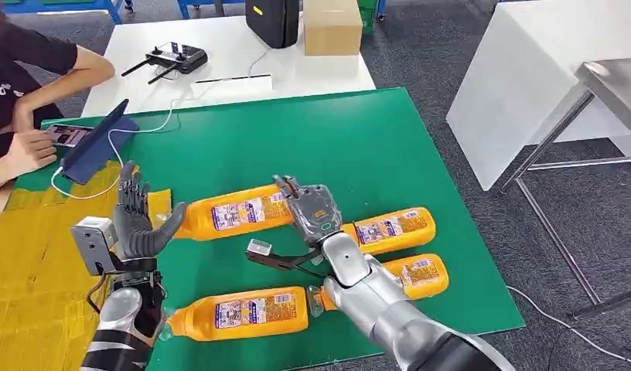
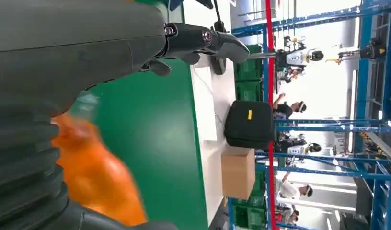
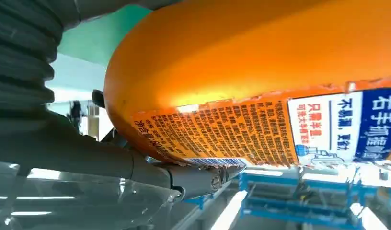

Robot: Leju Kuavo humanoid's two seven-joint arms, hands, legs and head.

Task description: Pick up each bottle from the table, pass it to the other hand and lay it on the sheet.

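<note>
Head view: handover just done on one orange bottle. Right hand grips it at the base end and holds it lying sideways above the green mat on the counter. Left hand is raised at the neck end, fingers spread upward and thumb reaching toward the cap; it looks to be touching or just short of the neck, no longer closed on it.

Right wrist view confirms the grip: bottle body and label sit right against the hand. Left wrist view is blurry, but orange sits close by the palm with the fingers apart, so I'd call that hand empty, just opened to let go.

Progress, as a judgement:
- Yellow sheet lies left of the mat, with no bottle on the part visible. Three placed, on the green mat.
- Three more bottles lie on the mat: one near the front edge, two to the right, partly behind the right arm.
- Current bottle: pick done; pass done; laying down not done.

So roughly fourth of four, late stage. Next step is for the right hand to carry the bottle away from the open left hand and lay it down on the mat.
</note>
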